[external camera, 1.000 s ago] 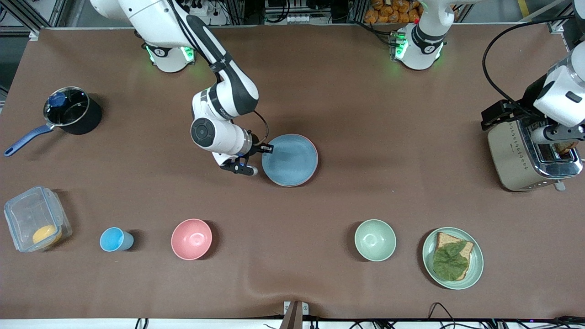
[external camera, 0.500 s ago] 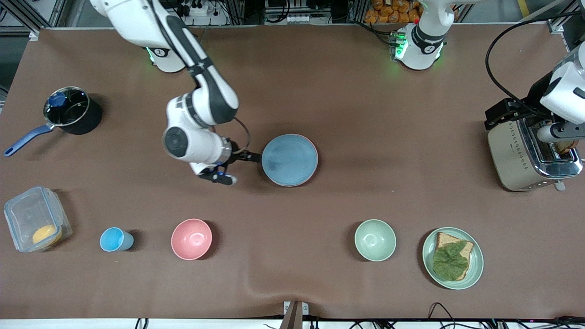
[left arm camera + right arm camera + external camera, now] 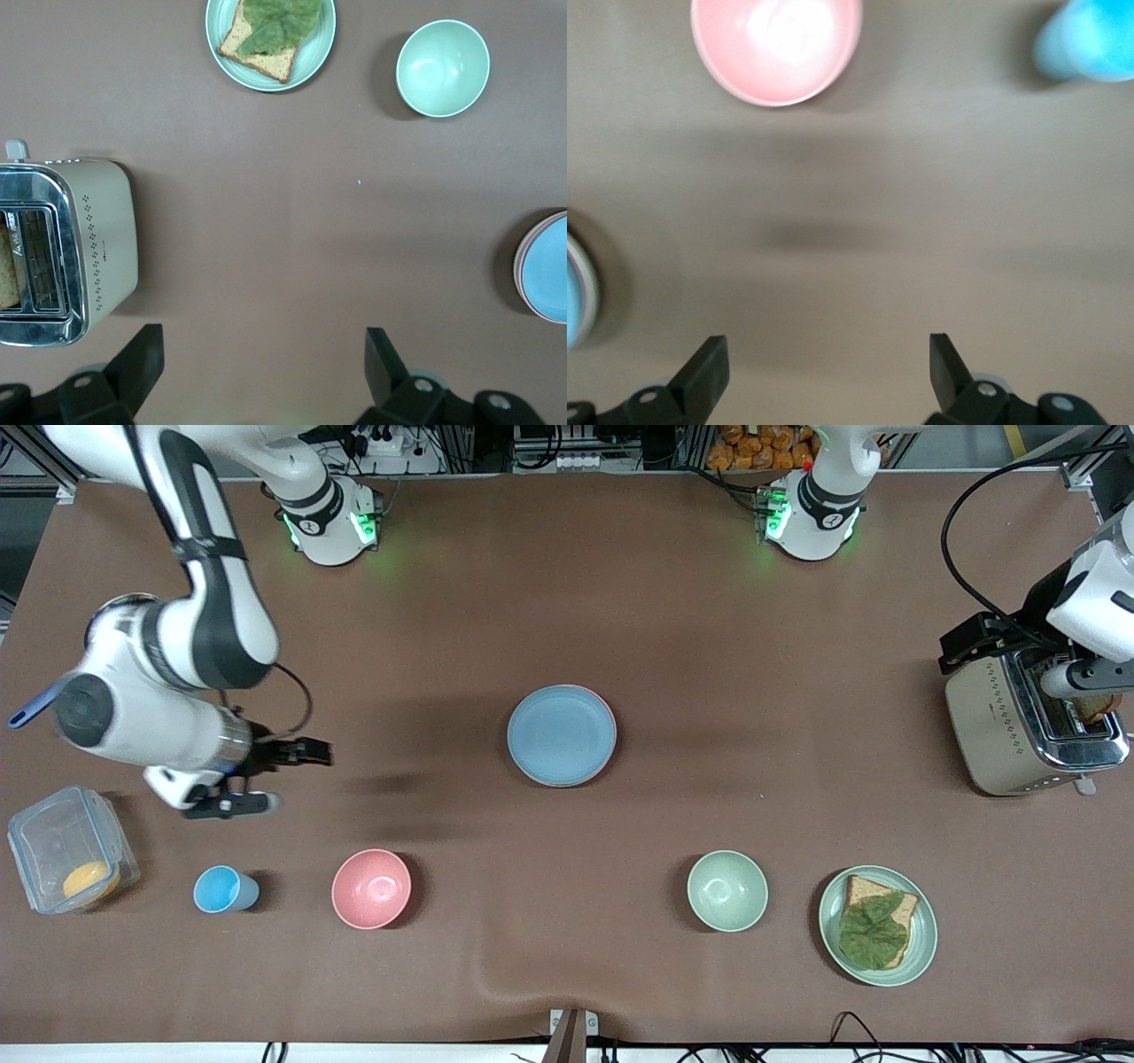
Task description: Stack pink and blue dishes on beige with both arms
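Note:
The light blue plate (image 3: 562,735) lies at the table's middle on top of the pale pink plate (image 3: 611,749), of which only a thin rim shows. No beige plate shows; whatever is under those two is hidden. My right gripper (image 3: 282,778) is open and holds nothing. It hangs over bare table between the plates and the right arm's end, well apart from the stack. Its wrist view has the open gripper (image 3: 828,372) and the blue plate's edge (image 3: 574,305). My left gripper (image 3: 263,372) waits open and empty, high beside the toaster (image 3: 66,248), with the stack (image 3: 547,266) at the view's edge.
A pink bowl (image 3: 371,888), blue cup (image 3: 221,889) and lidded plastic box (image 3: 66,849) stand nearer the front camera at the right arm's end. A pot (image 3: 137,638) stands farther off. A green bowl (image 3: 727,890), a green plate (image 3: 834,939) holding toast, and the toaster (image 3: 1028,726) are at the left arm's end.
My right gripper has drawn away from the blue plate's edge, travelling toward the right arm's end of the table. The plates stayed put. The left arm has hardly moved.

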